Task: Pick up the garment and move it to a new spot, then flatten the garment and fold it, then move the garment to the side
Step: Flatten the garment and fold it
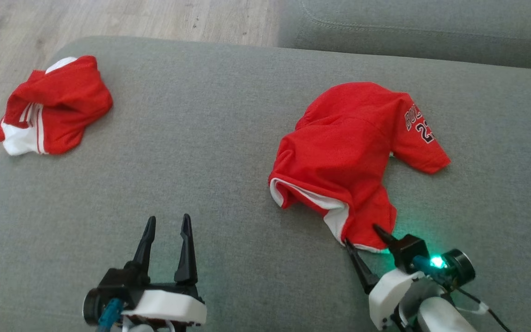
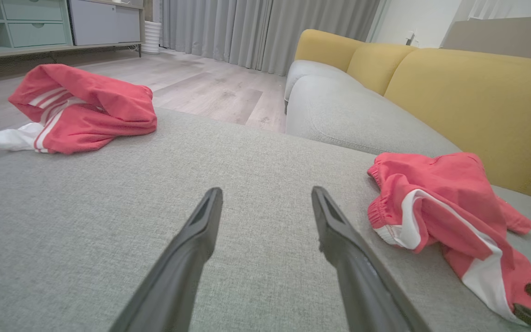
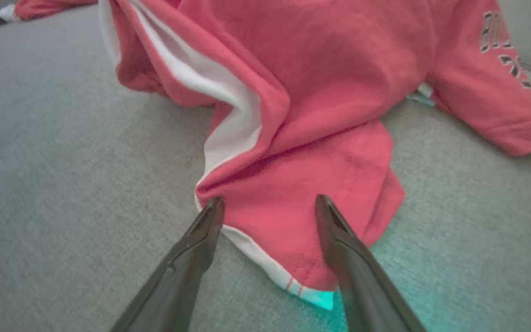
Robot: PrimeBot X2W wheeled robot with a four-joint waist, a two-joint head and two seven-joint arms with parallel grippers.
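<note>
Straddling the near hem of a crumpled red garment (image 1: 348, 147), the right gripper (image 1: 361, 234) hovers fingers spread over a grey sofa cushion (image 1: 201, 138) in the head view. The left gripper (image 1: 168, 217), likewise released and empty, hovers beside it. Left wrist view: a second red-and-white garment (image 2: 85, 106) lies well apart. Right wrist view: both fingers flank the white-trimmed hem, unclenched.

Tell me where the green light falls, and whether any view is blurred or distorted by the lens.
Head view: a green lamp on the right wrist glares and tints the cushion and the red garment nearby. Right wrist view: the same green tint lies beside the right fingers; the fabric looks slightly soft. Left wrist view: even light, sharp; the wide lens stretches the left fingers.
</note>
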